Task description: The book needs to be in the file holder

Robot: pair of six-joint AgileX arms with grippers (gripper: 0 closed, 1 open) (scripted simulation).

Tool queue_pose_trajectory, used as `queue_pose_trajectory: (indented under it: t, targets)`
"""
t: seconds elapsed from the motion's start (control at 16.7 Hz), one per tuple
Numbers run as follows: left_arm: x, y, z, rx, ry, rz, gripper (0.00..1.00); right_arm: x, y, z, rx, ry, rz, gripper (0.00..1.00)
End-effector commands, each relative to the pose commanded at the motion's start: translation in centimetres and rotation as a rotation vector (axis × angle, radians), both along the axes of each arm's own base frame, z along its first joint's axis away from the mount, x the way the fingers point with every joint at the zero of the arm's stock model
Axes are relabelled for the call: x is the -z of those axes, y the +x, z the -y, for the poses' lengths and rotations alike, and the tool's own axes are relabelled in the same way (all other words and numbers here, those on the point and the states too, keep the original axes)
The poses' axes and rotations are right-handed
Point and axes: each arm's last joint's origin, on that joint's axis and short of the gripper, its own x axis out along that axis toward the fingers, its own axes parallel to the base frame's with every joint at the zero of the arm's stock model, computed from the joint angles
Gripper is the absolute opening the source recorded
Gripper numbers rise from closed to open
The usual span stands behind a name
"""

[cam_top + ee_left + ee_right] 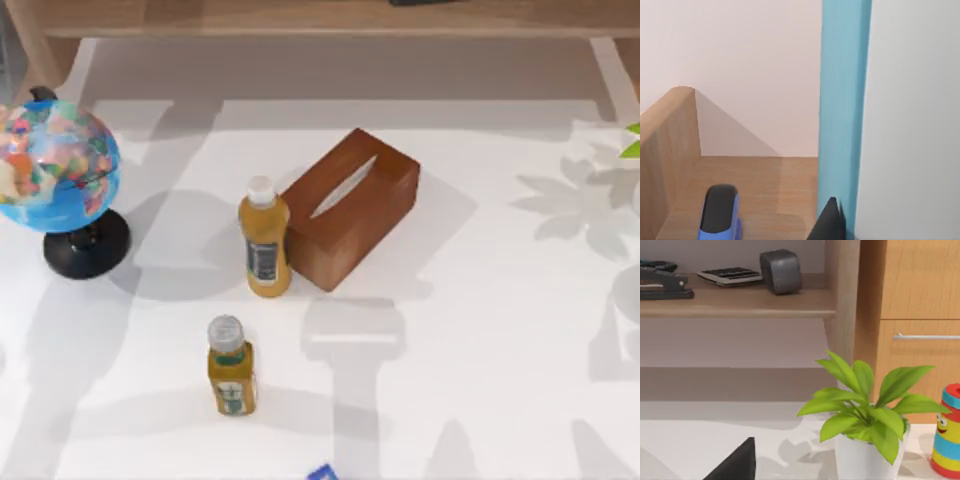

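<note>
Left claw (829,223) is right against the upright blue book (842,100), grip unclear. Best to hold it vertical going in. Right claw (735,464) idles near the plant, ditto.

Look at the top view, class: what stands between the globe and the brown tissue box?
In the top view, the taller yellow bottle stands between the globe and the tissue box, close against the box's near-left corner. The rest of that stretch is bare table.

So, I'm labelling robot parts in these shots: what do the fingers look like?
Little of them shows. The left gripper's fingers appear as a dark, near-black pointed wedge. The right gripper's fingers show a similar black angular tip. No cables or markings are visible.
</note>
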Motion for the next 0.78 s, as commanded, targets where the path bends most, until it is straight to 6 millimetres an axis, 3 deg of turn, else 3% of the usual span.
queue_pose_trajectory:
  t: [0.12,0.24,0.48,0.66,0.78]
  targets:
    - [-1.0,-0.5,-1.0,-0.012,0.001,0.041,0.0,0.0,0.0,0.0,0.0,0.0,0.0,1.0]
    - [-2.6,-1.2,-3.5,-0.055,0.02,0.11,0.0,0.0,0.0,0.0,0.0,0.0,0.0,1.0]
    - [-4.1,-2.4,-11.8,-0.231,0.161,0.216,0.0,0.0,0.0,0.0,0.0,0.0,0.0,1.0]
    - [-1.8,-2.7,-19.3,-0.39,0.353,0.171,0.0,0.0,0.0,0.0,0.0,0.0,0.0,1.0]
    - [1.6,-3.0,-24.6,-0.478,0.501,0.068,0.0,0.0,0.0,0.0,0.0,0.0,0.0,1.0]
